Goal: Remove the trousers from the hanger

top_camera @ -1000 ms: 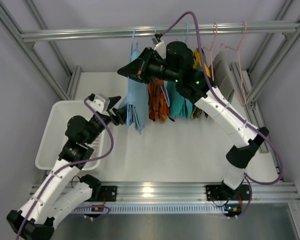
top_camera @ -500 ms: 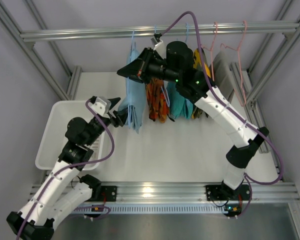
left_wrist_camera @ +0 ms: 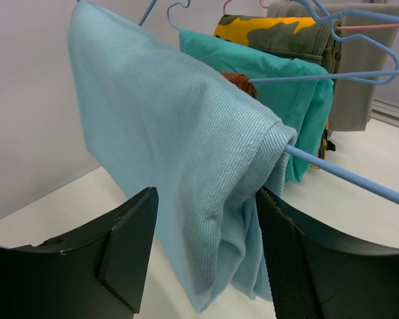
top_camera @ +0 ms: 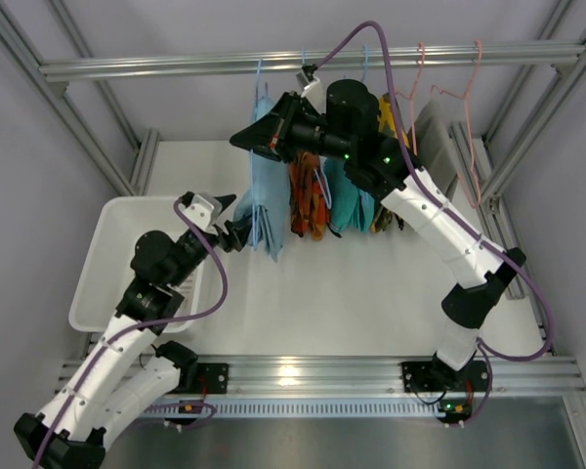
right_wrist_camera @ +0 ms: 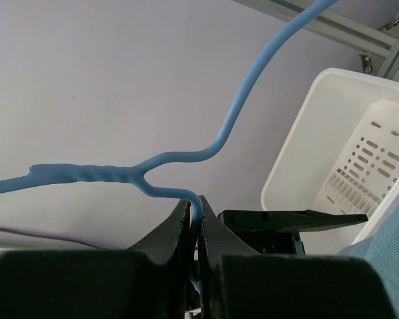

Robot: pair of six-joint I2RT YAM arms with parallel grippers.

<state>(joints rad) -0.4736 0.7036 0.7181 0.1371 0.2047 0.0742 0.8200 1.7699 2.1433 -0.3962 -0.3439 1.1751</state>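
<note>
Since a second ago, my left claw (left_wrist_camera: 206,219) has hardly moved in the overhead view, beside the hanging cloth; my right arm has barely shifted. My left jaws stand apart, one on each side of the trousers (left_wrist_camera: 159,133), which fill the middle of the left wrist view, and they are not pressing on the fabric. My right claw (right_wrist_camera: 194,206) is clamped on the hanger (right_wrist_camera: 86,174), pinching its thin blue wire just below the twisted neck at the centre of the right wrist view.

I judge the task barely begun: the trousers are draped over the hanger's bar, at upper centre of the overhead view, beside an orange-brown garment (left_wrist_camera: 286,86). What is left is to close on the cloth and draw it off the bar, perhaps toward the white bin (top_camera: 98,264) at left.

I can read no brand, label or writing anywhere.
</note>
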